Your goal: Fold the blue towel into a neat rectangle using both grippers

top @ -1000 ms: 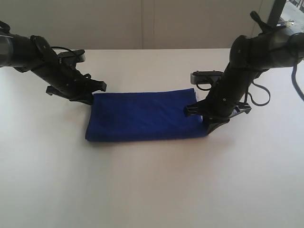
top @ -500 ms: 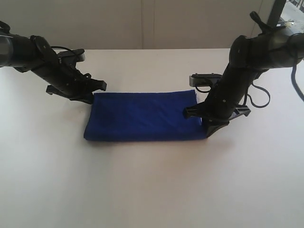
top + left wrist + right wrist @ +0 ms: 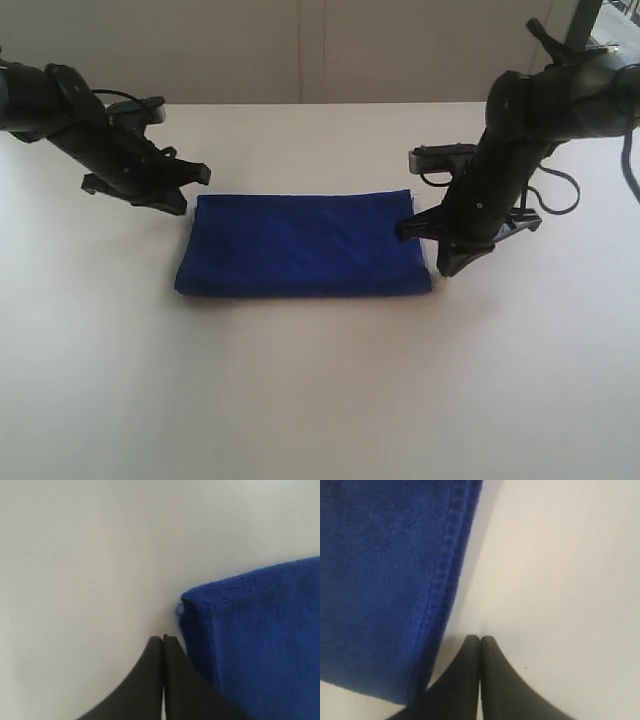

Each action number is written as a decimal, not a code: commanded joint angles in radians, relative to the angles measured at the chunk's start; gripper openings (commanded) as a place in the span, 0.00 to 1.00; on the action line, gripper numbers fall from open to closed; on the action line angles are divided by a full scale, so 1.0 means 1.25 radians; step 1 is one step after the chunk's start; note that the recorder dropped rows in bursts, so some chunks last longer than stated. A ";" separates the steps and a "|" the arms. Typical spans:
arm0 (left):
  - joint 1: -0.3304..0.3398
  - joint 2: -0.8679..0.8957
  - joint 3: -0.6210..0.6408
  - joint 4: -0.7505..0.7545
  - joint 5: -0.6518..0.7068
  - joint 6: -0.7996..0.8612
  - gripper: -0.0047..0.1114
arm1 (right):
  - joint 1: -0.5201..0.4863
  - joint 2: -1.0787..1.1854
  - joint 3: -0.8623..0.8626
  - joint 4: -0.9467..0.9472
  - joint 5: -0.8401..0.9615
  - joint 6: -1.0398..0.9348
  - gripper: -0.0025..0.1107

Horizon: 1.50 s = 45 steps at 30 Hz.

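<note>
Black left gripper point(image 3: 163, 639) is sitting pinched closed and empty, tips just beside the left-end corner of the blue towel point(image 3: 305, 245). Towel is lying folded into a flat rectangle on the white table point(image 3: 320, 400), between both arms. Right gripper point(image 3: 480, 638) is likewise sitting clamped closed on nothing, just beside the towel's right edge.

Matte black arms point(image 3: 545, 105), looping cables point(image 3: 556, 211), tapered black hands point(image 3: 163, 640) point(image 3: 480, 640)

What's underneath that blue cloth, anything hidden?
The blue towel lies flat, folded in layers, on the white table. Only bare table shows around its edges; whatever lies beneath or between the layers is covered.
</note>
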 commanded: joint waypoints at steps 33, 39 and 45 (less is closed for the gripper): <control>-0.071 -0.091 0.175 -0.044 0.151 0.073 0.04 | 0.066 -0.044 0.104 0.084 -0.174 -0.002 0.02; -0.070 -0.075 0.177 -0.011 0.151 0.072 0.04 | 0.066 -0.026 0.104 0.077 -0.169 -0.002 0.02; -0.070 -0.114 0.159 -0.011 0.157 0.100 0.04 | 0.066 -0.079 0.104 0.077 -0.180 -0.002 0.02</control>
